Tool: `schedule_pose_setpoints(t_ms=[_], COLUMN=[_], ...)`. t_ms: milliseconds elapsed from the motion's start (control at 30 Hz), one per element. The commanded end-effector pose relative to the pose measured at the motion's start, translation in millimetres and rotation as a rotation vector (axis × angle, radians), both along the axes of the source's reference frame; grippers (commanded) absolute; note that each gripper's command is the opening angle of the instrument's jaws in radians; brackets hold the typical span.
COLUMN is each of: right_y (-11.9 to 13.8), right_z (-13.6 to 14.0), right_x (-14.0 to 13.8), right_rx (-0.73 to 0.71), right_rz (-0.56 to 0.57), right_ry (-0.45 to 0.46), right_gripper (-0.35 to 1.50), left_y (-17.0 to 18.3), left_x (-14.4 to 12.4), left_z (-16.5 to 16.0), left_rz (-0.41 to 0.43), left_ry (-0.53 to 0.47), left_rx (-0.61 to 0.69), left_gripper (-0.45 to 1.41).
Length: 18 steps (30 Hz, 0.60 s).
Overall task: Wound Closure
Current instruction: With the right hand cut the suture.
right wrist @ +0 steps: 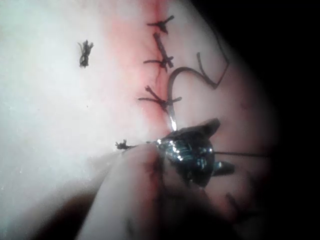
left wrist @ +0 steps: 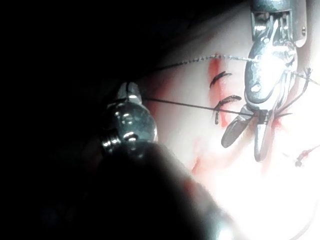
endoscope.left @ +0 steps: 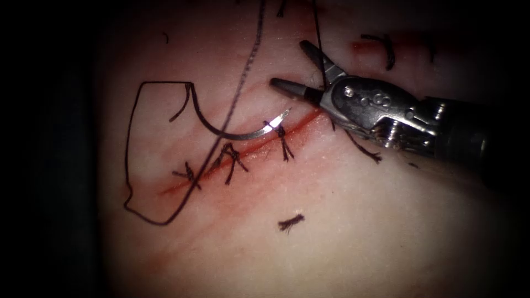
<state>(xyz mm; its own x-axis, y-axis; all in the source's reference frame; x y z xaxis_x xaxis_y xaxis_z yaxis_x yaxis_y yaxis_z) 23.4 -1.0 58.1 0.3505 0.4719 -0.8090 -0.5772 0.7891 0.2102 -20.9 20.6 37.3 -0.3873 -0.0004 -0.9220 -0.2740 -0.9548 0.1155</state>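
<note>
Right tool open beside the cut, needle lying free on the tissue

Nearest, a cut end of thread [endoscope.left: 291,223] lay at about six o'clock on the tissue [endoscope.left: 353,232]. Beyond it ran the cut [endoscope.left: 259,144] with three knotted stitches. The needle [endoscope.left: 238,131] lay on the far-left side, unheld, its tip at the cut near the stitch [endoscope.left: 282,139], and whether it entered the tissue could not be told. Thread [endoscope.left: 132,149] looped off toward nine o'clock. At three o'clock the right tool [endoscope.left: 292,69] held nothing, jaws spread, probably poised to cut the taut thread between them. The left tool [left wrist: 127,122] held that thread in its closed jaws.
</note>
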Motion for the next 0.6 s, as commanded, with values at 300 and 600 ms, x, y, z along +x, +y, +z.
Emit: schedule_pose_setpoints(t_ms=[300,600], right_y=[1.0,1.9], right_z=[0.1,-2.1], right_x=[0.8,0.3], right_rx=[0.0,-0.032], right_rz=[0.001,0.009], right_ry=[0.003,0.025], right_gripper=[-0.35,-0.35], left_y=[0.8,0.5], left_x=[-0.5,-0.8], left_z=[-0.4,-0.4], left_rz=[0.0,-0.002], left_ry=[0.0,0.002], left_rx=[-0.01,-0.013], left_gripper=[-0.35,-0.35])
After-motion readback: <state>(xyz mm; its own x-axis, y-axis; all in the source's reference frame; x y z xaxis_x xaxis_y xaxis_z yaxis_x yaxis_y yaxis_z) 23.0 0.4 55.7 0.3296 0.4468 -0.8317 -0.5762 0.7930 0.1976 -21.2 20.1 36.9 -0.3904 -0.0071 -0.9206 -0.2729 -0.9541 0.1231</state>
